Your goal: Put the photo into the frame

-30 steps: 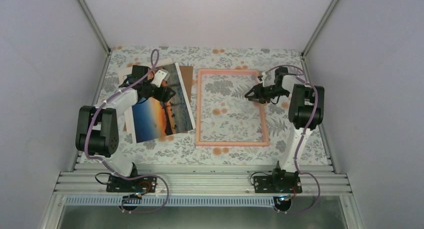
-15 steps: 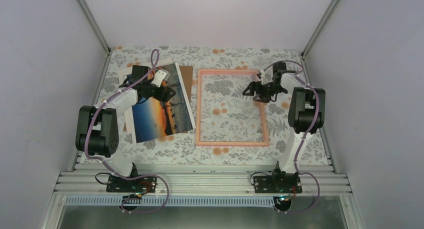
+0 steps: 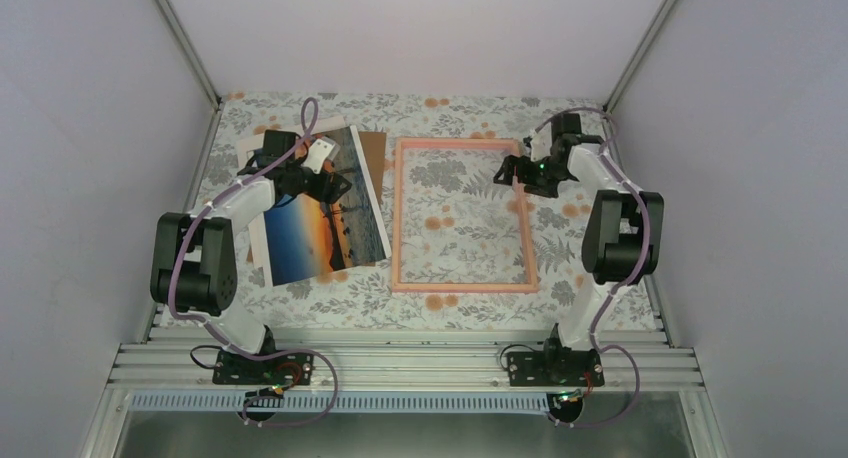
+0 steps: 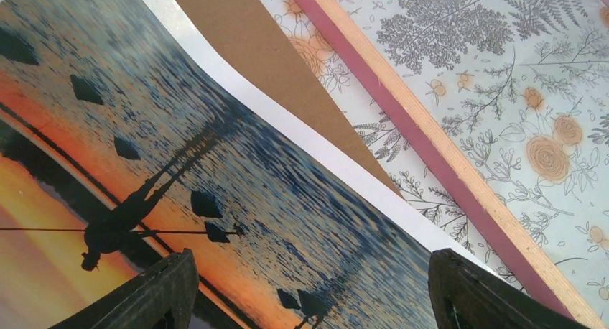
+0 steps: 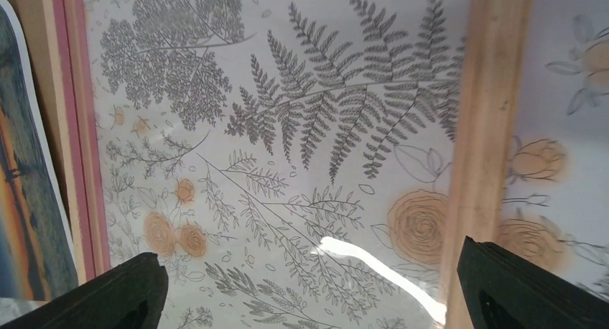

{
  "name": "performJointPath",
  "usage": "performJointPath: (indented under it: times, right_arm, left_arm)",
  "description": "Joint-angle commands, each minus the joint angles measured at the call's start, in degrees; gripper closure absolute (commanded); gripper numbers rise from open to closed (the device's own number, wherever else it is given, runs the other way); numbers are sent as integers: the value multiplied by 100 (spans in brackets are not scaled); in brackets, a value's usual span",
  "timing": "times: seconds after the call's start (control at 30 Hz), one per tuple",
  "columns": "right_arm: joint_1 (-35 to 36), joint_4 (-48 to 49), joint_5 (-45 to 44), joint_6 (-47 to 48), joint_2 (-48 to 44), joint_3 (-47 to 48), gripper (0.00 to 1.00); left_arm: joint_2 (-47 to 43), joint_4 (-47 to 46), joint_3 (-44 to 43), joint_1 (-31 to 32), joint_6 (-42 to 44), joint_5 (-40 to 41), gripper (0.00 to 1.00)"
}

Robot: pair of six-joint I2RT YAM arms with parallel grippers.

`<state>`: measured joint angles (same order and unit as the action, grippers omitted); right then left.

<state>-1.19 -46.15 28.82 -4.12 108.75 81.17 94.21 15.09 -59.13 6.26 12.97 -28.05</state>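
The photo (image 3: 325,218), an orange sunset print with a white border, lies flat on the left of the table. It fills most of the left wrist view (image 4: 179,149). My left gripper (image 3: 335,186) hovers over its far half, open (image 4: 312,300), with only the print showing between the fingers. To the right of the photo lies the pink frame (image 3: 397,218), flat on the floral cloth, which shows through it. My right gripper (image 3: 520,173) hangs open (image 5: 316,293) over the frame's far right part. One finger is above the frame's right bar (image 5: 488,128), and nothing is held.
A brown cardboard board (image 3: 375,150) lies under the photo's far right edge, between photo and frame (image 4: 266,49). White paper (image 3: 257,243) sticks out from under the photo on the left. Grey walls close in both sides and the back. The arm bases sit on the metal rail at the near edge.
My right gripper has opened wide, come off the frame's right bar and drawn up and back toward the far right corner. Left arm, photo and frame have not moved.
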Motion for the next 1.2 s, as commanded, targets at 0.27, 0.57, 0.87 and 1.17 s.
performJointPath:
  times: [0.27,0.57,0.87,1.17]
  right_arm:
    - [-150,-148,229,1121,-554,-237,4]
    - [-43,98,1084,1620,-575,-891,4]
    - [156,950,1066,1850,-1240,-967,0]
    - [851,1383,1275,1919,-1295,-725,0]
  left_arm:
    - [-416,-71,28,80,206,99,19]
    - [-369,81,29,489,622,766,19]
    - [-1146,187,653,561,1635,1863,0]
    - [-1204,864,227,-847,1821,1350,0]
